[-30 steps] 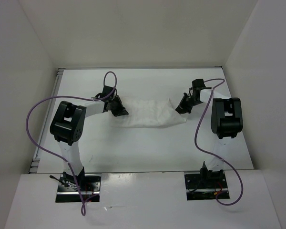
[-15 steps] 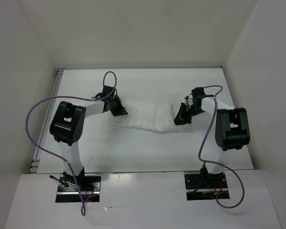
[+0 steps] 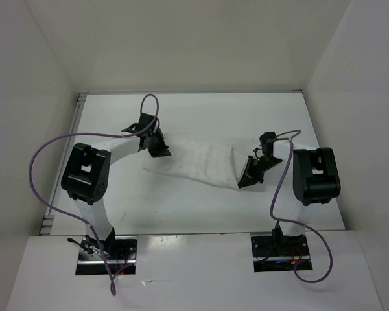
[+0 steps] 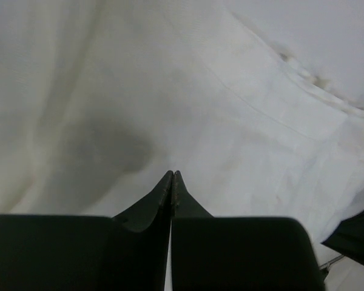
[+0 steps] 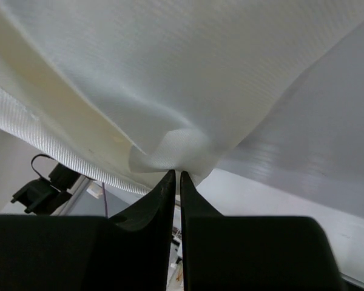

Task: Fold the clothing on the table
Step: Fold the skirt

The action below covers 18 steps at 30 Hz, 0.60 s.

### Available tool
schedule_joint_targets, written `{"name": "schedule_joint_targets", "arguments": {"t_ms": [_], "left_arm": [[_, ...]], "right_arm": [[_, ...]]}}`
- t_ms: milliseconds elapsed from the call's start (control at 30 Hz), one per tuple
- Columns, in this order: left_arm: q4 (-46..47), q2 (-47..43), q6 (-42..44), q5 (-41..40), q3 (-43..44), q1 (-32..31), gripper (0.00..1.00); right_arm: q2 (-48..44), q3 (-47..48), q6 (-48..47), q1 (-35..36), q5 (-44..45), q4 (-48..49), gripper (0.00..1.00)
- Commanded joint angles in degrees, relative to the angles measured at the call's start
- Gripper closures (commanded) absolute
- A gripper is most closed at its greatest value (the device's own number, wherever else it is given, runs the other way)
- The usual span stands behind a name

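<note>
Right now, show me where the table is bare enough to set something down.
Two bare strips of the table: the near one, between the clothing and the arm bases, and the far one, between the clothing and the back wall. The middle is crowded: the left gripper and right gripper hold the clothing there.

Thin white clothing point(image 3: 198, 159), soft and wrinkly, pulled out into a long strip, stretched sideways over the middle of the big flat white table point(image 3: 201, 207)
</note>
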Motion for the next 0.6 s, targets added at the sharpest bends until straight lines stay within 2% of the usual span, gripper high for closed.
{"name": "schedule_joint_targets", "arguments": {"t_ms": [0, 167, 300, 367, 433, 567], "left_arm": [[-4.6, -7.1, 4.6, -0.1, 5.3, -3.1, 0.98], [-6.7, -9.5, 6.3, 3.5, 10.6, -5.4, 0.95], [-6.2, -10.9, 8.3, 8.0, 12.2, -6.0, 0.94], [-6.2, -8.5, 9.7, 9.7, 13.7, -6.6, 0.94], [-6.8, -6.6, 10.3, 10.8, 15.0, -8.7, 0.94], [-6.2, -1.6, 10.9, 13.2, 17.0, -11.8, 0.94]], "right_arm": [[1.7, -0.6, 0.9, 0.1, 1.0, -0.7, 0.89], [0.2, -0.2, 2.0, 0.1, 2.8, -1.5, 0.91], [-10.7, 6.2, 5.8, 0.1, 10.8, -5.6, 0.46], [-14.0, 8.4, 6.4, 0.1, 14.6, -7.1, 0.37], [-16.8, 9.7, 7.9, 0.1, 16.1, -8.2, 0.20], [-16.1, 7.4, 8.6, 0.1, 18.3, -6.5, 0.18]]}}
